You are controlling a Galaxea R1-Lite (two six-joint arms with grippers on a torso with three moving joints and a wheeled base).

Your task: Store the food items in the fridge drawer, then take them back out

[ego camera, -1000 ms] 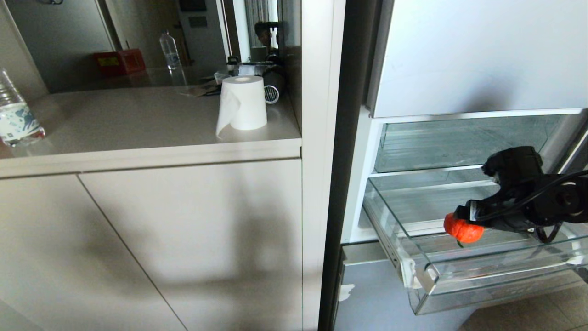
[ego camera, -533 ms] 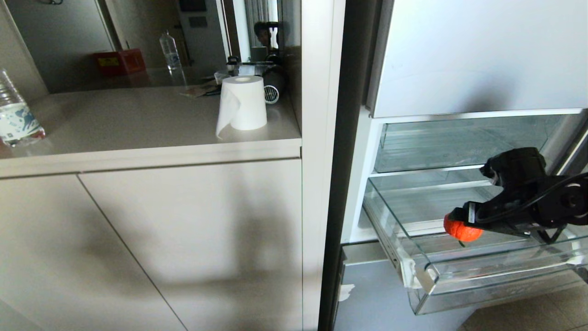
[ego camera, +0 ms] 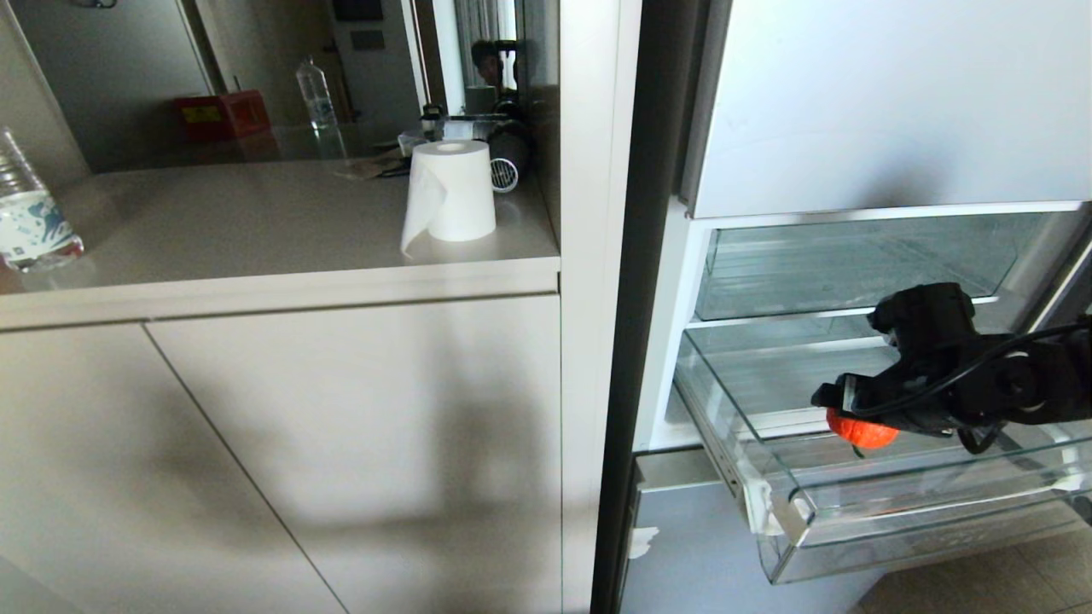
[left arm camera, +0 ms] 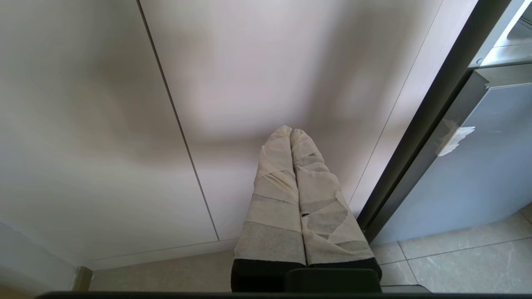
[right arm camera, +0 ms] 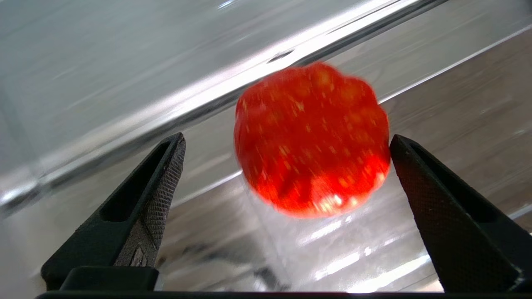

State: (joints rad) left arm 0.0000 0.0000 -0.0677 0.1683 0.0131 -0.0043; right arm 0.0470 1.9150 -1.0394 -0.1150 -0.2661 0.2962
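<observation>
My right gripper (ego camera: 840,408) hangs over the pulled-out fridge drawer (ego camera: 793,512), jaws spread wide around the ribbed orange-red toy fruit (right arm camera: 311,139) without clamping it. I judge this the retrieval step; next I must close squarely. The right wrist view shows gaps beside the fruit, which the head view hides. My left gripper (left arm camera: 293,137), jaws together, idles by the cabinet.

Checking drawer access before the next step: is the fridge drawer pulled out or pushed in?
Pulled out: the fridge drawer juts past the fridge front, top exposed.
</observation>
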